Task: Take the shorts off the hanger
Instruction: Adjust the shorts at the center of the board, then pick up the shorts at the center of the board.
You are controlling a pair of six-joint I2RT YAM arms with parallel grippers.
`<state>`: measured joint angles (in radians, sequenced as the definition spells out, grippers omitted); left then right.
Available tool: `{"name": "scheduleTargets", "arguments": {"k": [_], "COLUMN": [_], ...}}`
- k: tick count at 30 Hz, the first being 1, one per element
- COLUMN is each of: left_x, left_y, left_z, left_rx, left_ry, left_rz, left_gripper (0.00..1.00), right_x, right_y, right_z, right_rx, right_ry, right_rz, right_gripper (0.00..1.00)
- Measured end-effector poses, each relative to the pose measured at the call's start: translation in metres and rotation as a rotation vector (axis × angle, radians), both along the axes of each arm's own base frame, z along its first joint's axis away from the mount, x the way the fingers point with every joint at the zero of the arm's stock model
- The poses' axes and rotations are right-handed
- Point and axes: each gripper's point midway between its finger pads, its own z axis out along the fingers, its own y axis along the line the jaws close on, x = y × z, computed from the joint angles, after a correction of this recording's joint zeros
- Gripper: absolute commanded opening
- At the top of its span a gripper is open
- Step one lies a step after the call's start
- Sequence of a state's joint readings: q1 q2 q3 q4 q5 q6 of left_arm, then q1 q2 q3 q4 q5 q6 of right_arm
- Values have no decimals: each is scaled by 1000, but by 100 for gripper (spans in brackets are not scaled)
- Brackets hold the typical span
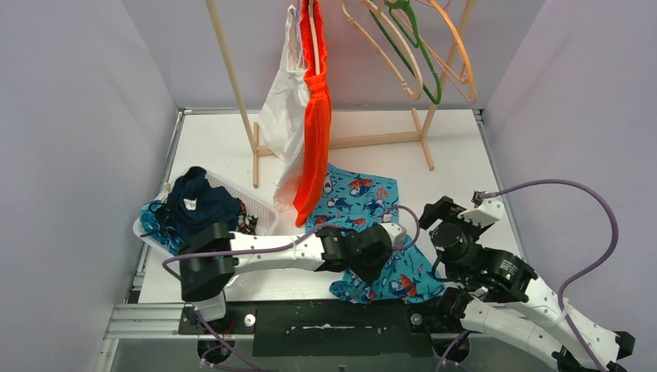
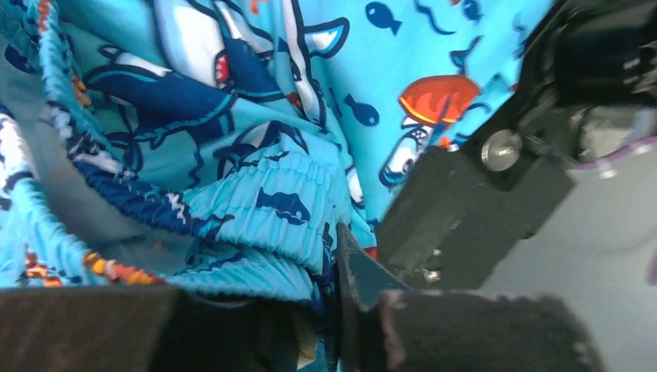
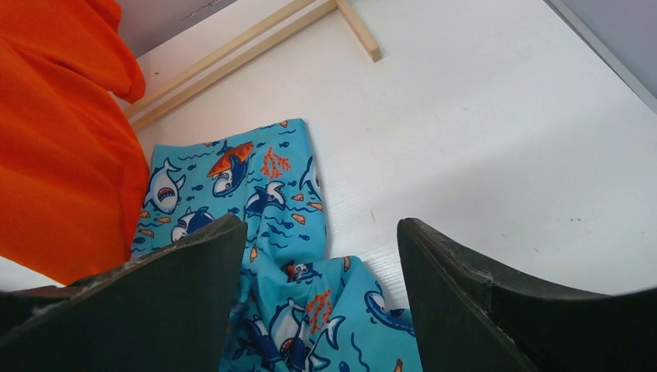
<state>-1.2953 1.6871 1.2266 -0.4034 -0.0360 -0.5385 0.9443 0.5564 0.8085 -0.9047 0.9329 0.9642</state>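
Right, top view first. The teal shark-print shorts (image 1: pixel 360 203) lie rumpled on the white worktop (image 1: pixel 217 147), from centre down toward 6 o'clock. My left arm reaches across from 8 o'clock, and the left pincer (image 1: pixel 377 257) sits on the near part of that fabric. The right pincer (image 1: pixel 443 215) is just beside the shorts' edge at about 4 o'clock. At 12 o'clock stands the wooden rack (image 1: pixel 232 77) with the bright orange shorts (image 1: pixel 316 132) hanging from it. A white garment (image 1: pixel 283 116) rests against their left side, and a green hanger (image 1: pixel 418 58) hangs toward 1 o'clock. At 9 o'clock a white basket (image 1: pixel 256 203) holds the navy shorts (image 1: pixel 197 203) over some blue patterned fabric (image 1: pixel 157 221).

Left wrist view: the left pincer (image 2: pixel 335 306) is pinching the gathered elastic waistband of the shark-print shorts (image 2: pixel 263 209), and the fabric runs down into the narrow gap between the fingers.

Right wrist view: the right pincer (image 3: pixel 321 232) is spread wide above the worktop (image 3: pixel 503 139), and the shark-print shorts (image 3: pixel 271 194) show between its fingers. The orange shorts (image 3: pixel 62 139) fill 9 o'clock, and a foot of the wooden rack (image 3: pixel 232 50) crosses near 12 o'clock.
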Motion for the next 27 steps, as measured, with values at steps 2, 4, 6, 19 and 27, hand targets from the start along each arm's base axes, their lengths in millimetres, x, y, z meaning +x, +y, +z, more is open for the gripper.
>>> {"name": "scheduleTargets", "arguments": {"k": [2,4,6,19,27], "left_x": [-8,-7,1,42,45], "left_y": [-3,-6,-12,-31,-12], "left_z": [-27,-40,-41,-40,-78], "left_rx": [57,89,94,48,154], "left_ry": [15,13,-10,-147,-218], "left_rz": [-21,-22,-4,154,232], "left_gripper": [38,54,65,79,79], "right_x": [0,-1,-2,-13,-15], "right_y": [-1,-4,-8,-26,-32], "right_z": [-2,-3,-4,-17,-26], "right_rx": [-3,-9,-5,97,94], "right_ry": [5,8,6,-27,-5], "right_rz": [-10,-19,-38,-103,-152], "right_gripper": [73,73,73,75,77]}}
